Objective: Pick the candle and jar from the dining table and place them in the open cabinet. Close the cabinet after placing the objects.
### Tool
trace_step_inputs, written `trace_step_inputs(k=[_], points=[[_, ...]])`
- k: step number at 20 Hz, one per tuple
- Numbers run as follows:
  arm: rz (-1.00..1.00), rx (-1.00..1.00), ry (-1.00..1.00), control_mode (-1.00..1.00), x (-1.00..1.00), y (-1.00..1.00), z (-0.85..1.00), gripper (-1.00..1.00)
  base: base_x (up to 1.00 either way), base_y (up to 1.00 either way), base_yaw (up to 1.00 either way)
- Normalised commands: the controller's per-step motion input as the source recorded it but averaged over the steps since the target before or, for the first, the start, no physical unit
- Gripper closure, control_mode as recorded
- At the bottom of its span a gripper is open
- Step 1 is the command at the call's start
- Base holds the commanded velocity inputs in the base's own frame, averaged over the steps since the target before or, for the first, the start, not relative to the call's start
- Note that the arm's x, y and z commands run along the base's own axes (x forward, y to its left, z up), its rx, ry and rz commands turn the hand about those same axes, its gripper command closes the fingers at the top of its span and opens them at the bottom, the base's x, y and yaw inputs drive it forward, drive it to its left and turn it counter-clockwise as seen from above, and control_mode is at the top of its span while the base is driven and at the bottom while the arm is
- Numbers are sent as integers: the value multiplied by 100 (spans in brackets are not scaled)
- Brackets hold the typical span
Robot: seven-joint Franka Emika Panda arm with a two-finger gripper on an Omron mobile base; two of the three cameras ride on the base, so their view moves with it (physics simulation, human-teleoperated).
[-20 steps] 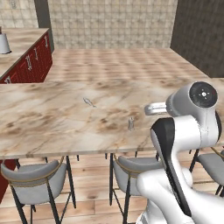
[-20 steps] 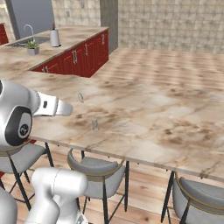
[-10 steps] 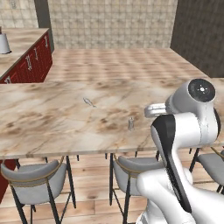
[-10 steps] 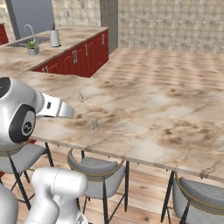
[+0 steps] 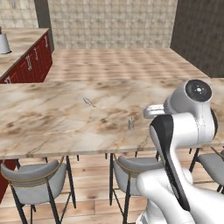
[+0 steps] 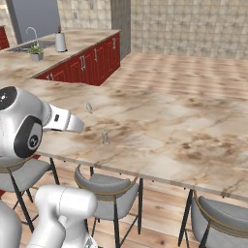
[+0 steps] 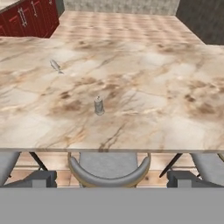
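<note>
Candle (image 7: 99, 106) stands alone near the table's (image 7: 144, 92) front edge

The hand view has it upright at centre, a thin silvery utensil (image 7: 55, 66) well apart at 10 o'clock and a grey chair (image 7: 109, 168) below. The claw (image 7: 112, 178) is spread wide, gripping nothing. The right base view adds a sink (image 6: 25, 46) and red drawers (image 6: 89, 60) at 10 o'clock.

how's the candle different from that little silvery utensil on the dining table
The candle stands upright, a stubby pale-grey cylinder; the utensil lies flat, thin and elongated. The candle sits near the table's front edge above a chair; the utensil lies farther in, toward the red drawers. Both are small, greyish, and rest on the dining table.
</note>
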Motion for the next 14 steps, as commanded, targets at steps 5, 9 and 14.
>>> trace_step_inputs(k=[5,9,14], points=[[0,5,0,-100,15,0,-10,-100,0,0,0],[0,5,4,-100,25,-1,-9,-100,0,0,0],[0,5,1,-100,28,0,-16,-100,0,0,0]])
